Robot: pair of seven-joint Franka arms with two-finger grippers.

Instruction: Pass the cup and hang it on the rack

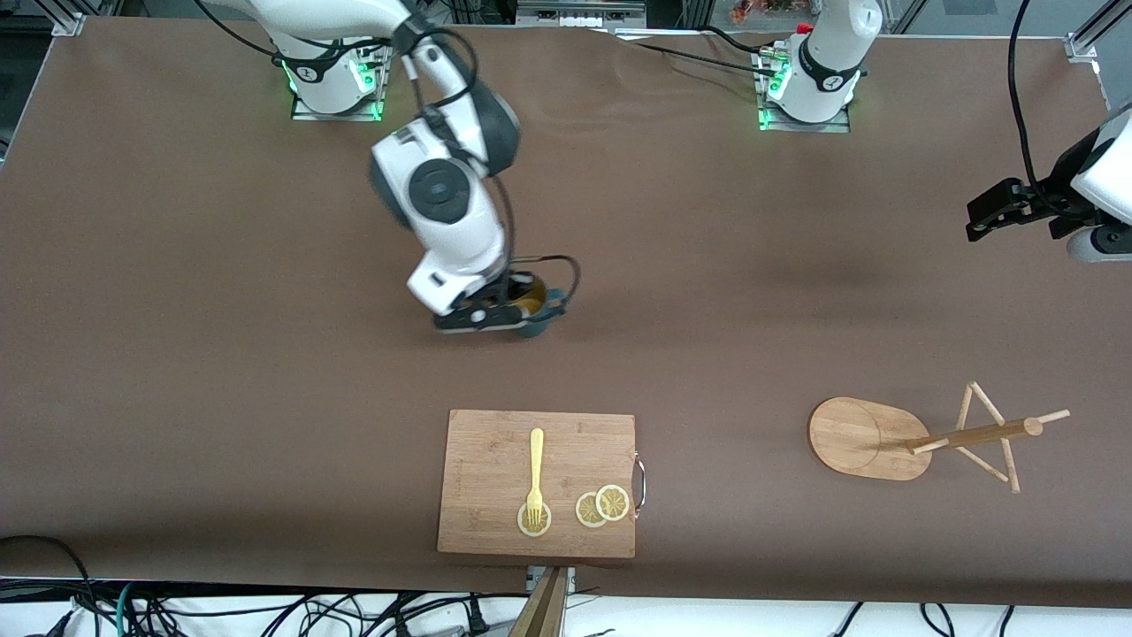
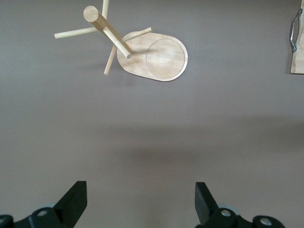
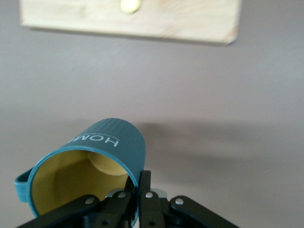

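White letters reading "HOM", the rest hidden, stand on the ribbed outer wall of the cup (image 3: 111, 145).

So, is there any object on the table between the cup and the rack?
Nothing visible. The right end effector holds the cup; only bare table lies toward the rack. The cutting board sits nearer the camera.

Even overhead light, soft shadows
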